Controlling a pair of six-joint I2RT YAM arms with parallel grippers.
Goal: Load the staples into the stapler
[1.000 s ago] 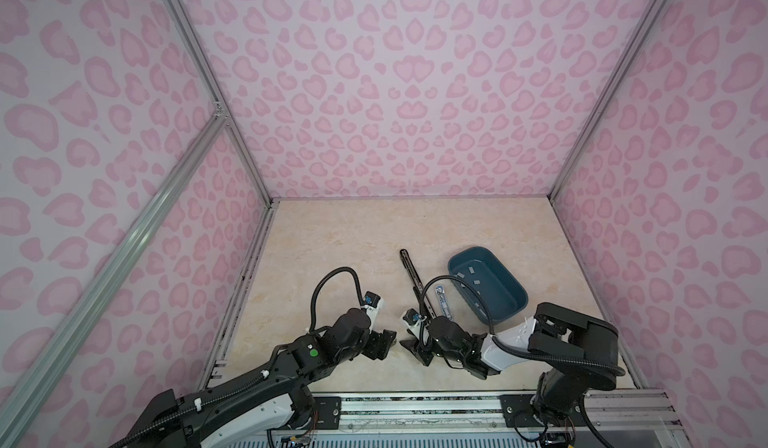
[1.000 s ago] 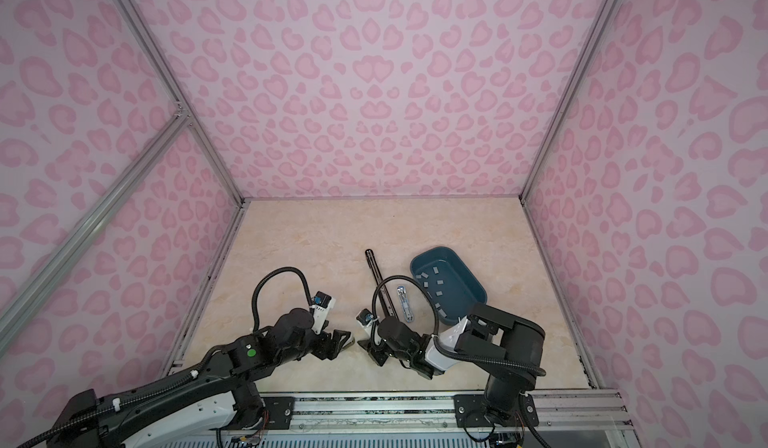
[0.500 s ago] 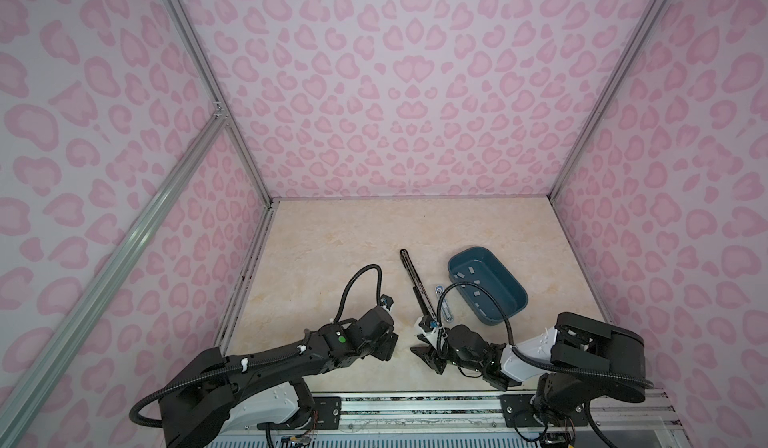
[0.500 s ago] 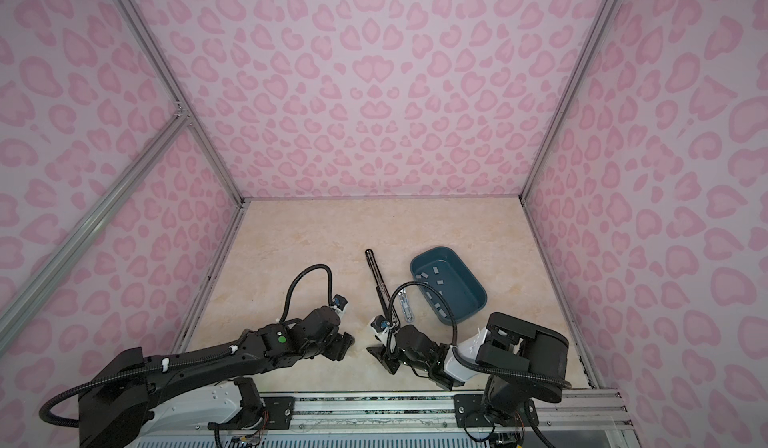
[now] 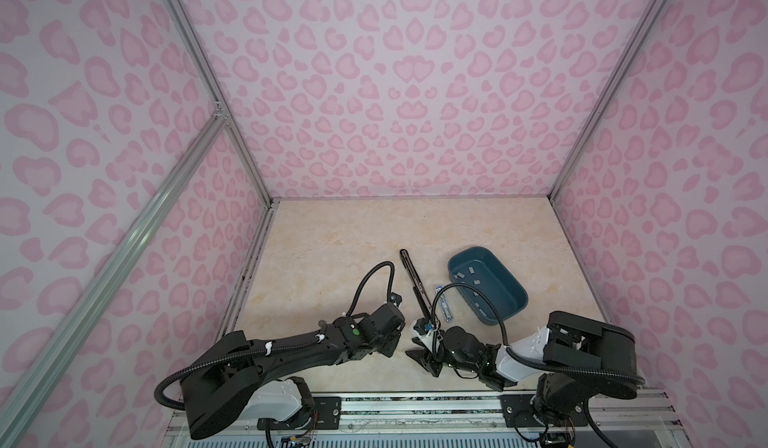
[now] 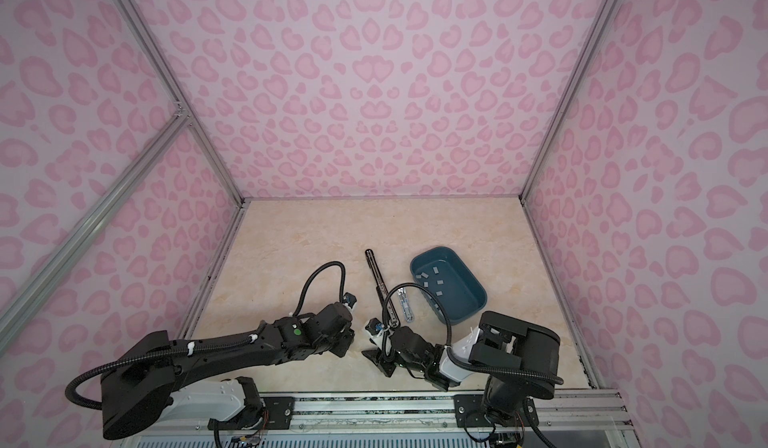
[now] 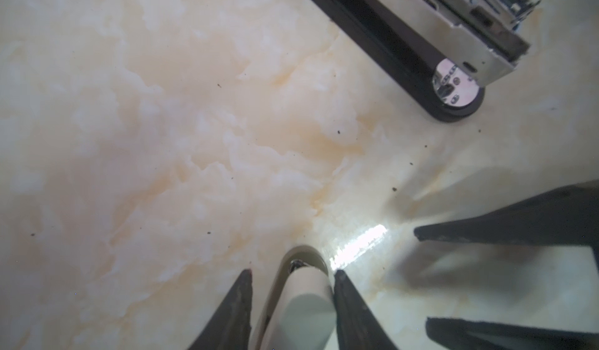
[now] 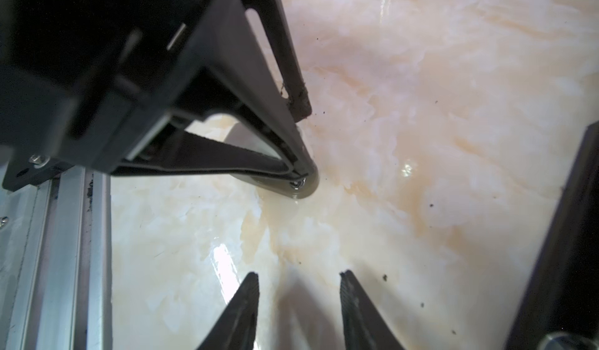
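My left gripper (image 7: 291, 271) is shut on a small pale stapler (image 7: 308, 299) that rests on the marble table; in both top views the gripper (image 5: 394, 345) (image 6: 345, 348) covers it. The same stapler's tip (image 8: 303, 186) shows between the left fingers (image 8: 259, 144) in the right wrist view. My right gripper (image 8: 299, 277) is open and empty, low over the table and facing the left one (image 5: 420, 362) (image 6: 376, 363). A long black stapler (image 5: 415, 288) (image 7: 382, 37) lies opened flat, its chrome magazine (image 7: 470, 33) exposed. The staples (image 5: 473, 273) (image 6: 434, 275) lie as pale strips in a blue tray (image 5: 513, 300).
A small silver and blue stapler (image 5: 444, 307) (image 6: 405, 304) lies between the black stapler and the tray (image 6: 478, 300). The black stapler's edge (image 8: 567, 235) runs close beside my right gripper. An aluminium rail (image 8: 48, 251) borders the table's near edge. Pink patterned walls enclose three sides.
The left arm has stretched forward and lower, and its jaws have closed onto the pale stapler. The right arm has shifted slightly with its jaws unchanged.
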